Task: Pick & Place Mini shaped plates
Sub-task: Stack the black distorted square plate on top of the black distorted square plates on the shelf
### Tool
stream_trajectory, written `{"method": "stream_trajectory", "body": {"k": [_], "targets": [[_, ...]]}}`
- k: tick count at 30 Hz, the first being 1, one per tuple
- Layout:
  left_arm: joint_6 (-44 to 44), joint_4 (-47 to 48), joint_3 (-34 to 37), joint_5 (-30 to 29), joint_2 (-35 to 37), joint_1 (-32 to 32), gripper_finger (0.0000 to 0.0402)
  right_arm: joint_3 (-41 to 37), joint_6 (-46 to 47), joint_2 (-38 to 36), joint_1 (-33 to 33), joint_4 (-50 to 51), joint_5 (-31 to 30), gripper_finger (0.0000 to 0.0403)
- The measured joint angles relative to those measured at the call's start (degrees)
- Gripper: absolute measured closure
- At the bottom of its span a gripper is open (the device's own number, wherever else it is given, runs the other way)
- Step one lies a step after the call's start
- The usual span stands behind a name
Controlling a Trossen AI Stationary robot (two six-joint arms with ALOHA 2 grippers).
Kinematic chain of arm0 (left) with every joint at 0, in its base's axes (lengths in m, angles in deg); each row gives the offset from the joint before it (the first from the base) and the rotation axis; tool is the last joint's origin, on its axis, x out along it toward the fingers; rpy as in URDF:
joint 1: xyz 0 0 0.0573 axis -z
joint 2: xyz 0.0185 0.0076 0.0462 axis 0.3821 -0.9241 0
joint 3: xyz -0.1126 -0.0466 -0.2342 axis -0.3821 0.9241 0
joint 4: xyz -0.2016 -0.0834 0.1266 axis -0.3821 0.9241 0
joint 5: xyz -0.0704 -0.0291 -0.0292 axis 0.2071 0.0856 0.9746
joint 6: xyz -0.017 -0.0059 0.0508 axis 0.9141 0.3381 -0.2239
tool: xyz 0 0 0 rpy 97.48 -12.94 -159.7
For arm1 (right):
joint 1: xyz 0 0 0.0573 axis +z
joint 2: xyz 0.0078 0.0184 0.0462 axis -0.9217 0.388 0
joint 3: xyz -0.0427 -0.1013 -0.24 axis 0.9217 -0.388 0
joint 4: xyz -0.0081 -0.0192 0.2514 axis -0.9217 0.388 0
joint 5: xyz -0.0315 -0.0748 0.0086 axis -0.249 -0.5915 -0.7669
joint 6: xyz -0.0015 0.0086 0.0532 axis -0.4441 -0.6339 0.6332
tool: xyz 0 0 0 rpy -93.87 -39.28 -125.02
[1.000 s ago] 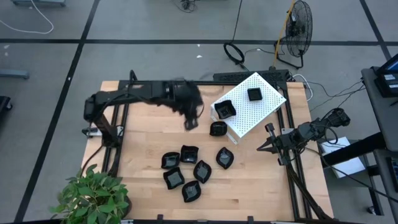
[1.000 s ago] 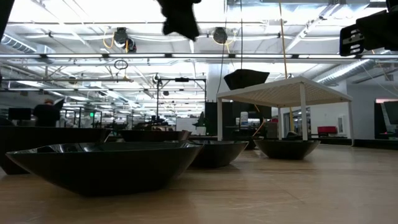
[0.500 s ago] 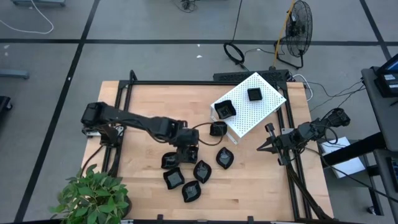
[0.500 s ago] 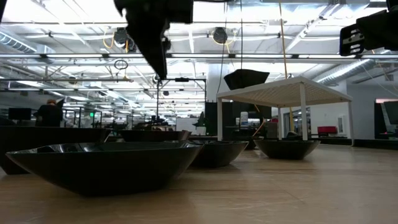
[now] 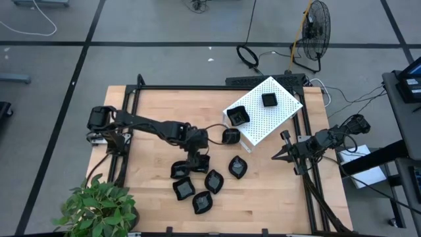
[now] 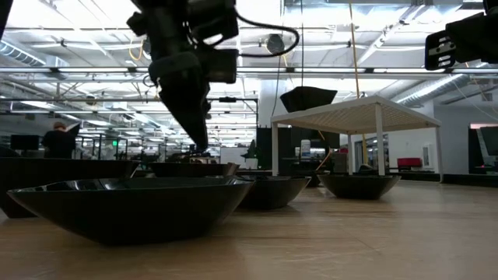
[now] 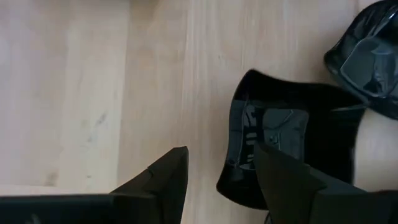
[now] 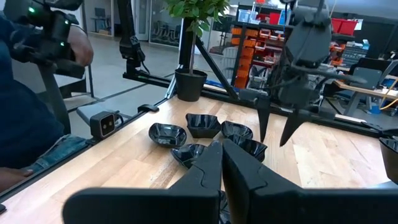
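Observation:
Several small glossy black mini shaped plates (image 5: 214, 180) lie in a cluster on the wooden table, and one more plate (image 5: 230, 136) rests beside the white perforated box (image 5: 276, 115). Two plates (image 5: 238, 116) sit on top of the box. My left gripper (image 5: 197, 157) is open, pointing steeply down over a wavy-edged plate (image 7: 283, 124) at the cluster's far side. One finger (image 7: 169, 177) stands over bare wood and the other finger (image 7: 280, 177) over the plate's inside, with its rim between them, just above it (image 6: 199, 146). My right gripper (image 8: 221, 163) is shut, held level at the table's right edge (image 5: 279, 155).
A potted plant (image 5: 99, 207) stands at the table's near left corner. The black frame rails (image 5: 131, 125) run along the table's sides. A person (image 8: 25, 118) shows beyond the table in the right wrist view. Bare wood (image 5: 276, 197) lies right of the cluster.
My left gripper has swung from near the white box toward the table's near edge and come down steeply, now low over the far side of the plate cluster. The plates have stayed where they were.

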Motion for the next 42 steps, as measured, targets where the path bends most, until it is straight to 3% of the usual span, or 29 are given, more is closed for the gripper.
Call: {"method": "stream_trajectory", "body": {"k": [16,42], "targets": [[-1.1,-10.0,6.8,1.1,0.0,-0.2,0.0215,0.0,0.0,0.0,0.0,0.0,0.0,0.0403],[-3.9,-10.2,7.2,3.9,-3.6,-0.3,0.0216,0.0,0.0,0.0,0.0,0.0,0.0,0.0403]]}}
